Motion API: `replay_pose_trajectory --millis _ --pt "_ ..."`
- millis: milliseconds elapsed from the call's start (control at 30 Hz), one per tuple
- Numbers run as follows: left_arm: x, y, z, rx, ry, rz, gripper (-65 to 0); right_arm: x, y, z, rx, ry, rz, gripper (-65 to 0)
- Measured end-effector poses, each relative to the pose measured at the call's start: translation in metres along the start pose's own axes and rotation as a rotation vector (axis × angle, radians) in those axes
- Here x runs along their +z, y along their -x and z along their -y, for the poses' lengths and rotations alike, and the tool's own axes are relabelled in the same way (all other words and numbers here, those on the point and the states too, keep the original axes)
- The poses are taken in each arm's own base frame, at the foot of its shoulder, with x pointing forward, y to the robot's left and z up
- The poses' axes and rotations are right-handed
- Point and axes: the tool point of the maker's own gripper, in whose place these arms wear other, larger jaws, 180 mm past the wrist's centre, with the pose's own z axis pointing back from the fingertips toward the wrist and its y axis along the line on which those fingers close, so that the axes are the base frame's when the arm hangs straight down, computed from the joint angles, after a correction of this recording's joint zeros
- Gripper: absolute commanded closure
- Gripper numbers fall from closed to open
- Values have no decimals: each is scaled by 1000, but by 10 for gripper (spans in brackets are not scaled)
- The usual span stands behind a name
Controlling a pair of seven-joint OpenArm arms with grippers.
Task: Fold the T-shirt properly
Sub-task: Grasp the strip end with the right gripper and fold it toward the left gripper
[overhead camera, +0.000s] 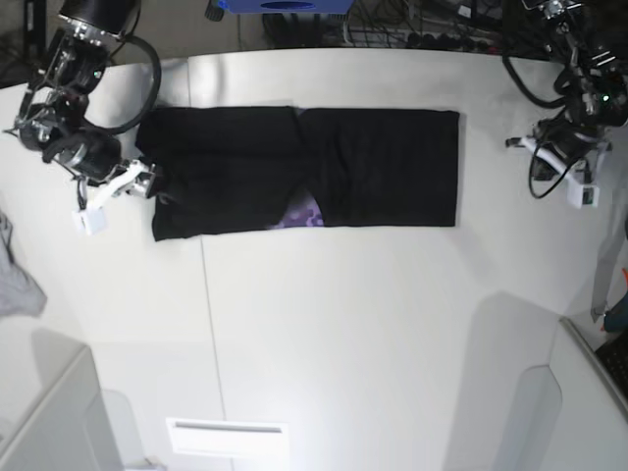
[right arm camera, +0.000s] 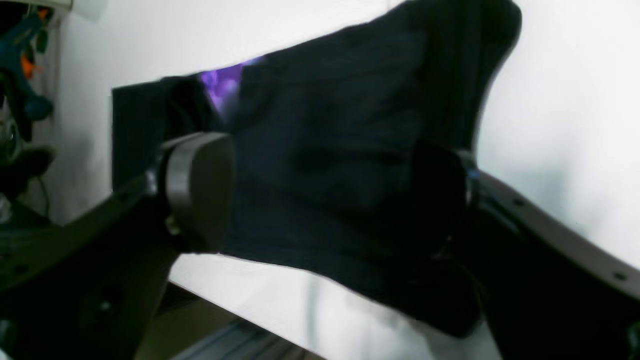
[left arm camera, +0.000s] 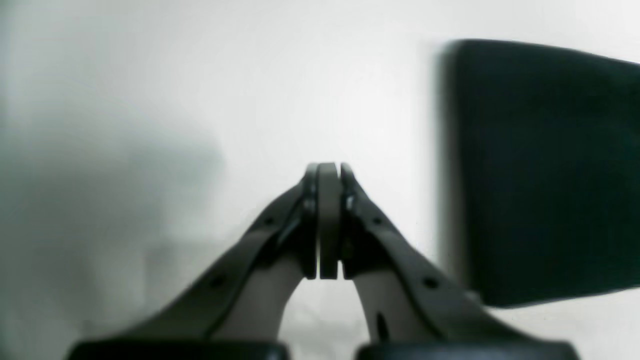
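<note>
The black T-shirt [overhead camera: 373,167] lies on the white table [overhead camera: 343,324] as a long flat band, with a bit of purple print [overhead camera: 304,214] showing at its front edge. At the shirt's left end, my right gripper [overhead camera: 154,186] stands open. In the right wrist view the shirt's dark cloth [right arm camera: 340,125] lies loosely between its wide-spread fingers [right arm camera: 200,185]. My left gripper [left arm camera: 327,172] is shut with nothing in it. It hovers over bare table off the shirt's right end [left arm camera: 545,170], and in the base view the left gripper [overhead camera: 549,147] is at the right.
A small light grey cloth [overhead camera: 18,280] lies at the table's left edge. Cables and a blue object [overhead camera: 285,5] sit behind the far edge. Clutter stands beyond the table's right side [overhead camera: 613,314].
</note>
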Motion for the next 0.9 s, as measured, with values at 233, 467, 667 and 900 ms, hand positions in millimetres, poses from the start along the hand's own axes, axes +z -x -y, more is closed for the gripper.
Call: replay_pose_trajectory --millis 233,467,667,900 --pt "-4 80 -38 78 -9 -112 0 -18 1 38 -4 145 -63 -488" --pt "-20 78 -23 71 34 -120 0 -30 21 56 68 172 -151 -486" --pt "-42 61 25 21 162 -89 0 -47 27 37 122 115 -154 -482" --pt "-65 47 80 49 245 -70 0 -50 31 33 132 102 -163 -447"
